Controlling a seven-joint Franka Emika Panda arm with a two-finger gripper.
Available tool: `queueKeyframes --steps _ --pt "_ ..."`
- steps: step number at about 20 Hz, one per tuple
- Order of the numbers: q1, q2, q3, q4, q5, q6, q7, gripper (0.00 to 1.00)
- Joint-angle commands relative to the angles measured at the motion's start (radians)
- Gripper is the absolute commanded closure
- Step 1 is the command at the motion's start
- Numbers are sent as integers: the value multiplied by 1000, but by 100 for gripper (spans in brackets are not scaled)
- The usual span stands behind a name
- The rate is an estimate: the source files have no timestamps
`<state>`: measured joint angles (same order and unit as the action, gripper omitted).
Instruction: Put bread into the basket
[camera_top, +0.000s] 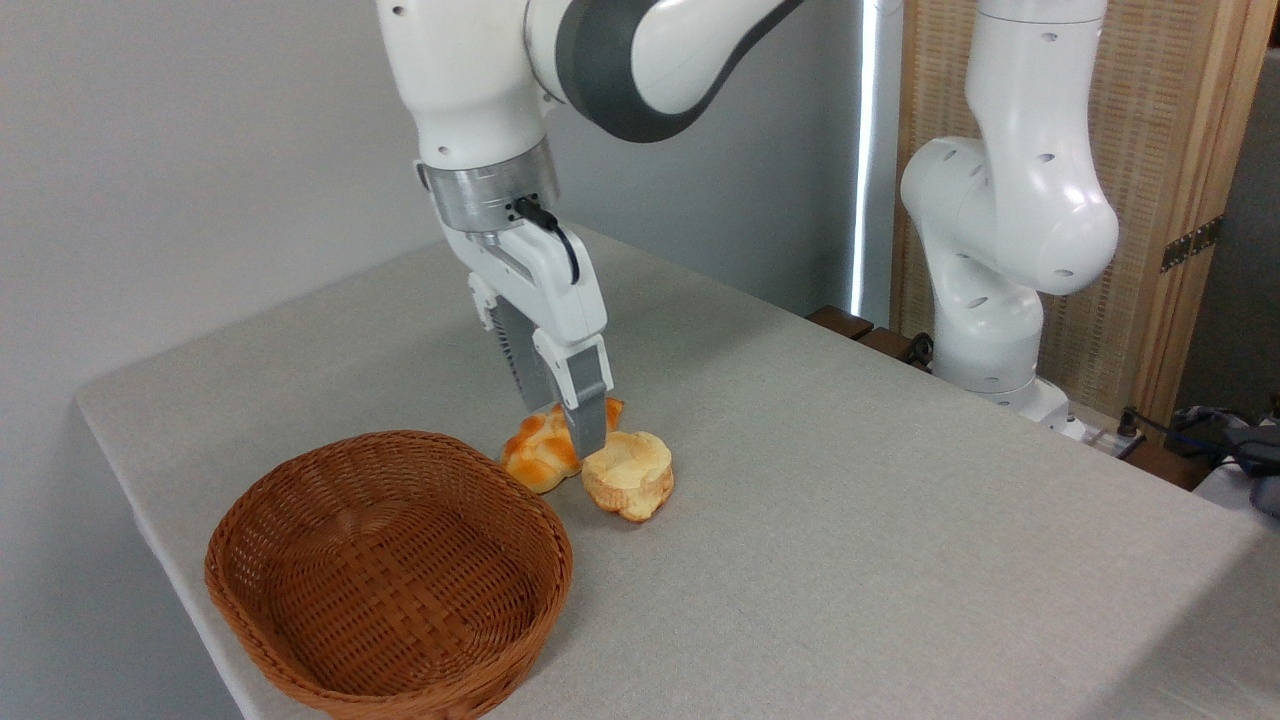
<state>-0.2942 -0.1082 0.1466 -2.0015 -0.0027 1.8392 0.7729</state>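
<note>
1. Grey cloth-covered table (850, 520) against a plain wall; a wooden screen (1180, 200) is seen at the back right.
2. Gripper (572, 425) points straight down, lowered over the braided loaf (535, 455); whether it is clenched cannot be told.
3. Bun (630, 473) lies on the table, touching the loaf, near the empty wicker basket (300, 640).
4. No writing is legible.

You see a pale-yellow bun (628, 474) with cream top just right of the grey finger (587, 410), a glossy orange-brown braided loaf (541, 452) beneath the jaws, a brown woven basket (388, 575) lower left, grey cloth (860, 520) under them, and a white arm (470, 80).
</note>
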Motion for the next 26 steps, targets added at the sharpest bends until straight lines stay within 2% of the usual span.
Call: queueKeyframes --steps 1,3,6,9,26 --pt "-14 -91 22 -114 12 -8 149 0" --pt "-14 -99 28 -152 16 -3 236 0" --pt "-14 -102 36 -189 64 -1 314 0" --pt "-14 -97 36 -198 67 0 379 0" --pt "-28 -31 28 -224 67 89 381 0"
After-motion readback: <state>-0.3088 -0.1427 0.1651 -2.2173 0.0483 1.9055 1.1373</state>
